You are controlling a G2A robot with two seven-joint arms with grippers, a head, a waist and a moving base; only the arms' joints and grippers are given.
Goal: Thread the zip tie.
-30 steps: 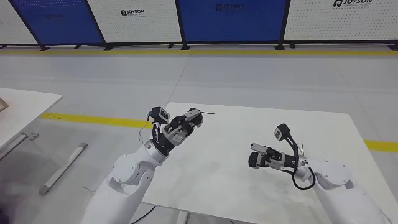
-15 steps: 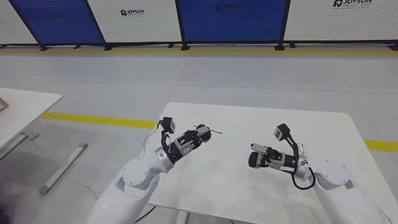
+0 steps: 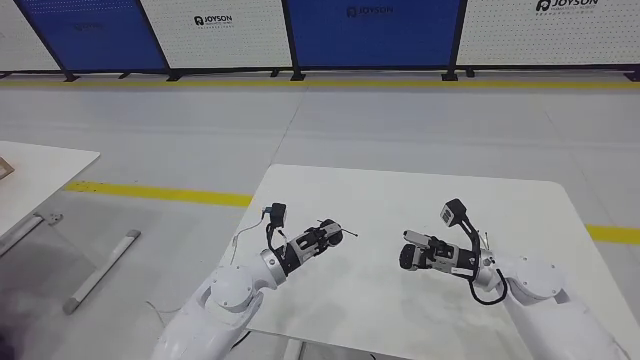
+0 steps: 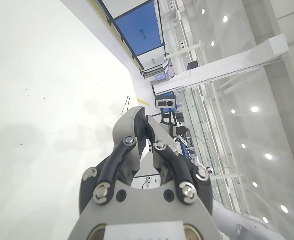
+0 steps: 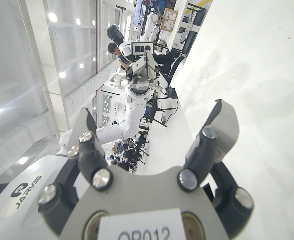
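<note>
— Where was your zip tie?
— Pinched in your left gripper, its thin end poking out above the table. Your right gripper hung opposite it, fingers spread wide.

The flat white table shows faint grey smudges and dark specks. The thin black plastic zip tie is plain. The silver-grey metal left gripper and its right gripper twin have black links. At twelve o'clock stand blue and white dotted pegboard panels. At nine o'clock runs a yellow floor stripe.
</note>
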